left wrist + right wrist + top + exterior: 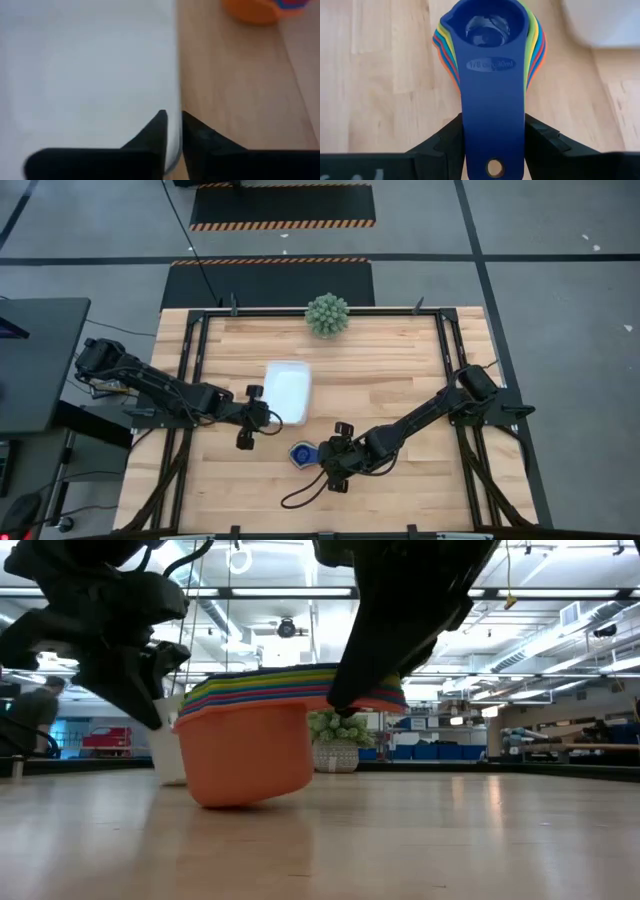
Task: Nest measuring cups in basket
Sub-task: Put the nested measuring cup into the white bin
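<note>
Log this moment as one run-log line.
left gripper: jaws pinching basket rim | right gripper: shut on cup stack handles, stack tilted on table | stack outside basket

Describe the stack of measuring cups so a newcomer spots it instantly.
On the wooden table, look just in front of the white basket. The stack of measuring cups sits there, handles in the right hand: rainbow rims, orange underneath, dark blue on top.
</note>
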`<state>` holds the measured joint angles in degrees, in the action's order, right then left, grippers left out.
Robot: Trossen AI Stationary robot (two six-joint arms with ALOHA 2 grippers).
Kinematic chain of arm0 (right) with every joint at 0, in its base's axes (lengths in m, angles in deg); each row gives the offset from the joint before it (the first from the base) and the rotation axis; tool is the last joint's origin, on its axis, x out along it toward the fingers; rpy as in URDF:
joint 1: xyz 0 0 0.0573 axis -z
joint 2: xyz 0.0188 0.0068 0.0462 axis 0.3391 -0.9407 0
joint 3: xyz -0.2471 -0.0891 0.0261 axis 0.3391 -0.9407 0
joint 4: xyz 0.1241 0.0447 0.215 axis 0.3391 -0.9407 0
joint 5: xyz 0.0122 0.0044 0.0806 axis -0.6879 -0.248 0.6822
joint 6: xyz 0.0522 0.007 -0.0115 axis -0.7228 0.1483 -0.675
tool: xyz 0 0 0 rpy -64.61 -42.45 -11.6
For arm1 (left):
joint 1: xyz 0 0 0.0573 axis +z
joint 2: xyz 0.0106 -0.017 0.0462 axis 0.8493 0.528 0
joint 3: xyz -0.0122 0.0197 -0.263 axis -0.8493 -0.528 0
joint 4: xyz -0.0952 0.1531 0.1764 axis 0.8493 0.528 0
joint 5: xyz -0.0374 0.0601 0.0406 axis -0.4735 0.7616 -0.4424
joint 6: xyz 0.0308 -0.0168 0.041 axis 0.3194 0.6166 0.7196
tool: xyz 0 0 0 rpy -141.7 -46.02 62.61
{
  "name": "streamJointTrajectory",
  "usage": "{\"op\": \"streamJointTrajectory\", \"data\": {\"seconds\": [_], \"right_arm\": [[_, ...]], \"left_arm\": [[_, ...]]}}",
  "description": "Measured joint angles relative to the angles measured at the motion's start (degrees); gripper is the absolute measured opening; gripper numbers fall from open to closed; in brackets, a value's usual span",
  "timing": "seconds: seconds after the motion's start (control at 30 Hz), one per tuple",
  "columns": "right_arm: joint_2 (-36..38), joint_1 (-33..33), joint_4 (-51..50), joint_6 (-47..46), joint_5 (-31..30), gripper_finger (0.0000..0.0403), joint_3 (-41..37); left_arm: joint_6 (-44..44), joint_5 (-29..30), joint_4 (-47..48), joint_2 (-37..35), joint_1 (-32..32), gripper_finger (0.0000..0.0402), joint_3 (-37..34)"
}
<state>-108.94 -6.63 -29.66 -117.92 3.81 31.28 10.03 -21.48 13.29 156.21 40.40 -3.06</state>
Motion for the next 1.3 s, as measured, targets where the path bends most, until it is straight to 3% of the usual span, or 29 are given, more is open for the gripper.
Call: {"op": "streamJointTrajectory", "data": {"seconds": [0.2, 0.57, 1.03, 1.3], "right_arm": [[0.02, 0.00, -1.33, -0.91, 2.46, 0.0171, 0.00], [0.02, 0.00, -1.02, -1.93, 2.71, 0.0172, 0.00], [-0.02, 0.02, 1.09, 2.21, 2.74, 0.0172, 0.00], [-0.05, 1.10, 1.60, 5.24, 4.33, 0.0172, -0.01]], "left_arm": [[-0.90, -4.35, 0.30, 0.04, -2.36, 0.0009, -0.03], [-7.70, -13.34, 2.07, -1.01, -7.97, 0.0030, 0.08], [-13.37, -12.78, 7.45, -1.97, -11.41, 0.0037, -0.01], [-16.94, -7.24, 8.21, -1.91, -12.69, 0.0114, -0.12]]}}
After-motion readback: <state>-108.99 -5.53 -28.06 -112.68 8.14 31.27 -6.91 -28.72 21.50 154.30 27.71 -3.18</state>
